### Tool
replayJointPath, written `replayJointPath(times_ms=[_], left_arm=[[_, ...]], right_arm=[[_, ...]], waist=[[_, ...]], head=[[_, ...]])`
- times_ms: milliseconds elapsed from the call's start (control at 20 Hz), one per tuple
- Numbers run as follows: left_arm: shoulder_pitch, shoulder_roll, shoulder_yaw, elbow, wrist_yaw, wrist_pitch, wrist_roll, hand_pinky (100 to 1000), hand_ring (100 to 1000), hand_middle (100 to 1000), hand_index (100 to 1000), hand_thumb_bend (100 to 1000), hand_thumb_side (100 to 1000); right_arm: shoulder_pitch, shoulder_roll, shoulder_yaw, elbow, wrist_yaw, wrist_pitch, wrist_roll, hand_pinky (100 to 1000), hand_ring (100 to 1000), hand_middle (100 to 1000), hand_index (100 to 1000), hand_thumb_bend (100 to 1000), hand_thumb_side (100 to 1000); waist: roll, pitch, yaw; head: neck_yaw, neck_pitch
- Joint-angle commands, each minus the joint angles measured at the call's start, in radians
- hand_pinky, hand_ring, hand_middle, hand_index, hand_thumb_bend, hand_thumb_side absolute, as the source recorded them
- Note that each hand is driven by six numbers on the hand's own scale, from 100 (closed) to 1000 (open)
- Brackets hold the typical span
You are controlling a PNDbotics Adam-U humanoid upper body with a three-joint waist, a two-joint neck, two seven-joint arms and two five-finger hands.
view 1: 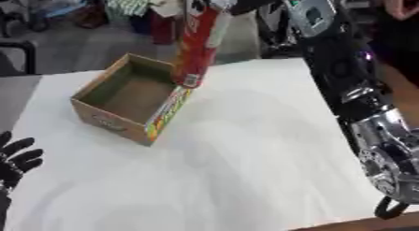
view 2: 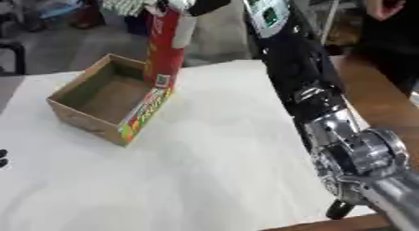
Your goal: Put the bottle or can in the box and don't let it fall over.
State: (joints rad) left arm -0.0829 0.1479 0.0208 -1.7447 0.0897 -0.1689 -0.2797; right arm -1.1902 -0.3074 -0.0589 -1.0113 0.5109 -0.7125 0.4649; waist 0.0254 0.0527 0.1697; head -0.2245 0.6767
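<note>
Right arm (view 2: 360, 155) fills the near right; red tall can (view 1: 199, 43) held above the box's (view 1: 114, 95) far right corner.

White table (view 1: 245, 155), then open cardboard box at far left, then the can, tilted, its base at the rim. Right hand (view 2: 200, 2) is wrapped round the can's top. Judgement: shift left over the cavity, square it upright, lower to the floor before letting go; the box wall stands in the way. Left hand (view 1: 16, 157) idles at near left, fingers spread. Clutter beyond the table.
</note>
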Motion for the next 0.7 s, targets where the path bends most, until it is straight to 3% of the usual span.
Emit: replayJointPath(times_ms=[50,250,550,700], left_arm=[[-0.022,-0.002,-0.013,-0.011,0.014,-0.001,-0.015,848,803,816,1000,309,1000],[-0.051,-0.012,-0.033,-0.01,0.022,0.0,-0.037,848,803,816,1000,306,1000],[-0.1,-0.03,-0.063,-0.007,0.035,0.005,-0.067,848,803,816,1000,311,1000],[-0.118,-0.036,-0.069,-0.007,0.041,0.007,-0.076,848,803,815,1000,312,1000]], right_arm=[[-0.021,0.031,-0.033,-0.053,-0.052,-0.036,-0.01,100,236,273,405,100,100],[0.0,0.073,-0.013,-0.045,-0.093,-0.056,-0.068,100,250,269,408,100,100],[0.018,0.069,0.015,0.029,-0.025,-0.069,-0.152,100,304,272,418,100,100],[0.024,0.054,0.009,0.053,0.018,-0.075,-0.195,100,371,323,458,100,100]], waist=[[0.004,-0.002,0.014],[0.007,0.012,0.058],[0.001,0.041,0.12],[-0.003,0.058,0.138]], head=[[-0.019,-0.019],[-0.049,-0.029],[-0.104,-0.06],[-0.128,-0.074]])
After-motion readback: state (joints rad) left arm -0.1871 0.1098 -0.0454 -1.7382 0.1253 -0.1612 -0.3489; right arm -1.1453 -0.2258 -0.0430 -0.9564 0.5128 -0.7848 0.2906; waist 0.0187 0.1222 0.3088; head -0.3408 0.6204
